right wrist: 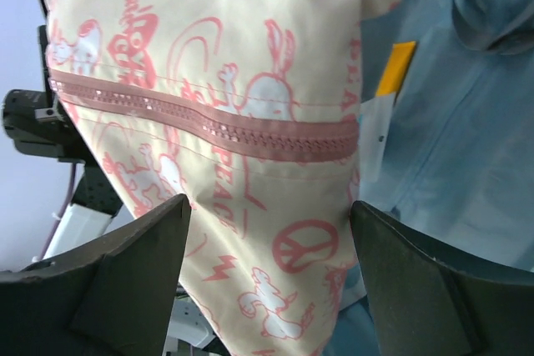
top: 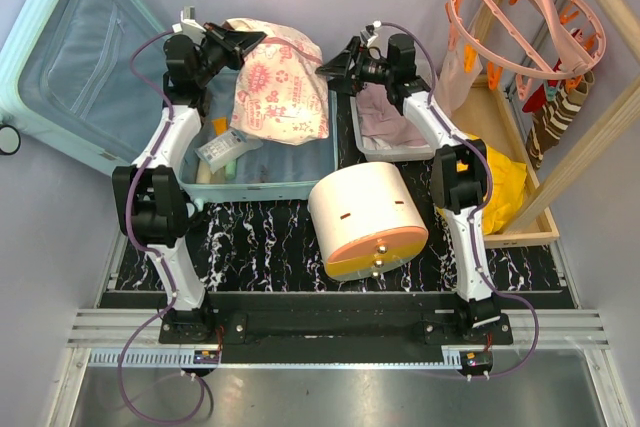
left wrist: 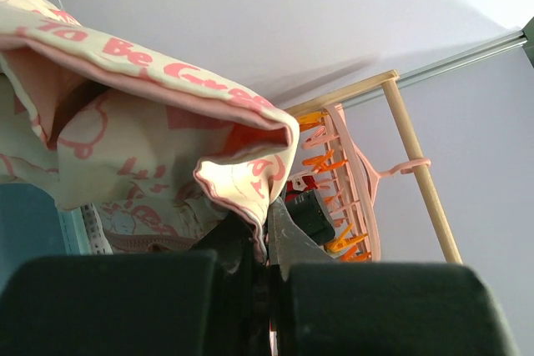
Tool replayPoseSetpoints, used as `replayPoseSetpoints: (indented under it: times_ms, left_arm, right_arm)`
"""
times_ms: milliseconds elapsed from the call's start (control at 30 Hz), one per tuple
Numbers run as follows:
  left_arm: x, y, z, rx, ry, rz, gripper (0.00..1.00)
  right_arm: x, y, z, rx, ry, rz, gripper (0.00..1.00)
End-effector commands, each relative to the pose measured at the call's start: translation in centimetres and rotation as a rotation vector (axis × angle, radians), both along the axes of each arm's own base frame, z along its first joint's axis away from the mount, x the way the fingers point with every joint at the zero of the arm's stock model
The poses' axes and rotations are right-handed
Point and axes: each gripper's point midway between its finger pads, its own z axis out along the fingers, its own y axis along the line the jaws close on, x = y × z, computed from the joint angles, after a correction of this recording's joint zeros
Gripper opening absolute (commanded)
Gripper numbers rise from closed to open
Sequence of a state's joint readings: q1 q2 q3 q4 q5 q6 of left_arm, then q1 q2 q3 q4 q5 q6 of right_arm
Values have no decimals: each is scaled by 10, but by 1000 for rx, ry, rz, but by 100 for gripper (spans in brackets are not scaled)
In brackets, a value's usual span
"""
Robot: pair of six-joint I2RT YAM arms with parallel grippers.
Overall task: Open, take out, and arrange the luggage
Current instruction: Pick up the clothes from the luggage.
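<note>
One open luggage (top: 70, 67) sits far left on the desk (top: 270, 237), seen from above. Left wrist: the left gripper (left wrist: 265, 239) pinches a printed pouch (left wrist: 150, 147) by its edge. Right wrist: the right gripper (right wrist: 269, 214) gapes wide, facing the pouch.

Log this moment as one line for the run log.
stage: taking out | luggage: open | left gripper: shut on printed pouch, held over luggage | right gripper: open, facing printed pouch, not gripping
</note>
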State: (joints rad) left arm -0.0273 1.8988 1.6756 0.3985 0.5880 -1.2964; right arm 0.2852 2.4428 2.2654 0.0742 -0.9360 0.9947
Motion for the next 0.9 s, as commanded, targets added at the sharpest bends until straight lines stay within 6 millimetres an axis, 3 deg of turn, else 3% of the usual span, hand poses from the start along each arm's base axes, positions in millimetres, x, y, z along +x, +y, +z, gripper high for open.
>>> replayPoseSetpoints:
  times_ms: [0, 233, 367, 467, 600, 633, 700, 733, 867]
  left_arm:
    - [-40, 1, 100, -31, -266, -12, 0]
    - [-35, -7, 93, -41, -252, -29, 0]
    - [-33, -13, 94, -30, -257, -45, 0]
    - [-26, -17, 82, -9, -236, -66, 0]
    - [-17, -29, 62, 76, -219, -99, 0]
    - [-12, -34, 46, 99, -177, -124, 0]
    - [-10, -44, 36, 150, -185, -150, 0]
    - [-6, -48, 19, 166, -152, -166, 0]
    - [1, -62, -13, 226, -127, -205, 0]
  right_arm:
    - [-11, 1, 44, 113, -98, 78, 86]
    - [-23, 1, 55, 163, -80, 130, 74]
    - [-21, -2, 54, 158, -73, 104, 49]
    - [-14, -16, 55, 140, -77, 44, 36]
    - [1, -43, 51, 19, -157, -89, 3]
    - [0, -51, 49, -17, -128, -114, 0]
    - [7, -67, 49, -61, -153, -169, 0]
    - [6, -73, 47, -78, -136, -188, 0]
    - [11, -98, 37, -177, -118, -265, 0]
